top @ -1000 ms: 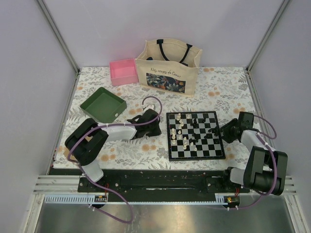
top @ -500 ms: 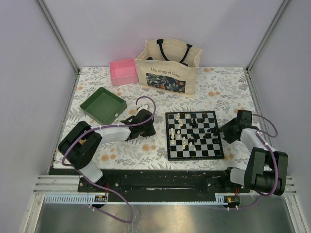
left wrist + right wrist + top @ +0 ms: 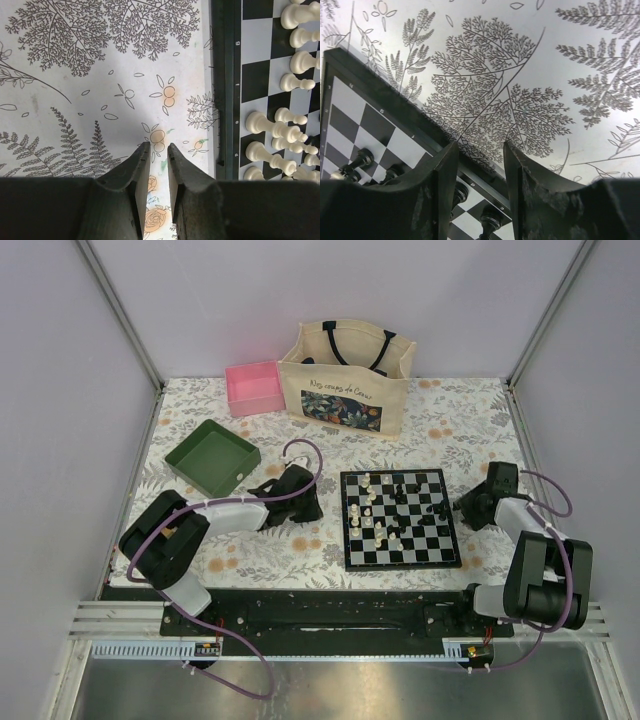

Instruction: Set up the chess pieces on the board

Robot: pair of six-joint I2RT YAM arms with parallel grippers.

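Note:
The board lies right of centre on the floral cloth. Cream-white chess pieces crowd its left half and black chess pieces its far right part, out of rows. My left gripper hovers low just left of the board. In the left wrist view my left gripper is narrowly open over bare cloth, with the board's border and white pieces to the right. My right gripper sits at the board's right edge. There my right gripper is open above the border and black pieces, holding nothing.
A cream tote bag stands at the back, with a pink box to its left. A green tray lies behind my left arm. Frame posts and pale walls close both sides.
My left gripper has drawn back a little to the left, away from the board. My right gripper is still at the board's right edge. No piece has visibly moved.

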